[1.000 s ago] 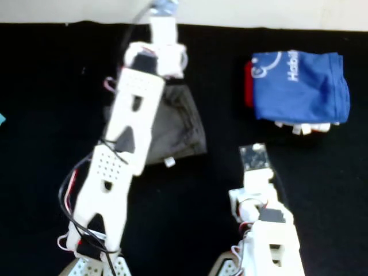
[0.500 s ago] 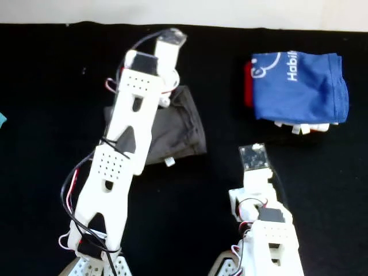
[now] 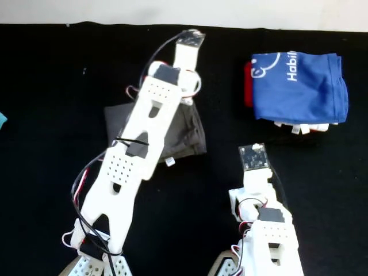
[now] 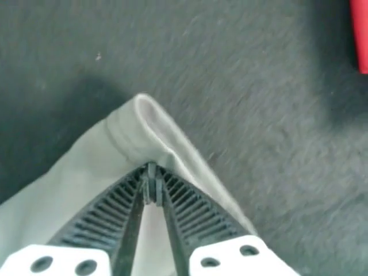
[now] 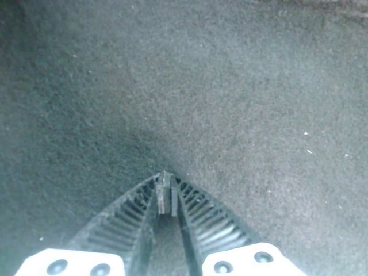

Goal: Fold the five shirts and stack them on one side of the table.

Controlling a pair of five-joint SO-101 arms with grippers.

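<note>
A dark grey shirt (image 3: 183,132) lies folded left of the table's middle, partly under my left arm (image 3: 144,138). In the left wrist view it looks pale grey (image 4: 86,172), and my left gripper (image 4: 151,185) is shut, empty, over its rolled corner (image 4: 144,123). At the back right sits a stack of folded shirts with a blue shirt (image 3: 302,83) on top, a red shirt (image 3: 248,85) edge showing beneath it and white cloth (image 3: 302,126) at the bottom. My right gripper (image 5: 165,192) is shut on nothing, low over the bare black cloth near the front.
The table (image 3: 52,69) is covered in black cloth, with a pale wall strip behind it. A teal scrap (image 3: 2,119) shows at the far left edge. My right arm (image 3: 267,230) stands at the front right, below the stack.
My left arm has swung to the right, the grey shirt has stayed where it was, and more of the shirt's left side now shows. The right arm has kept still.
</note>
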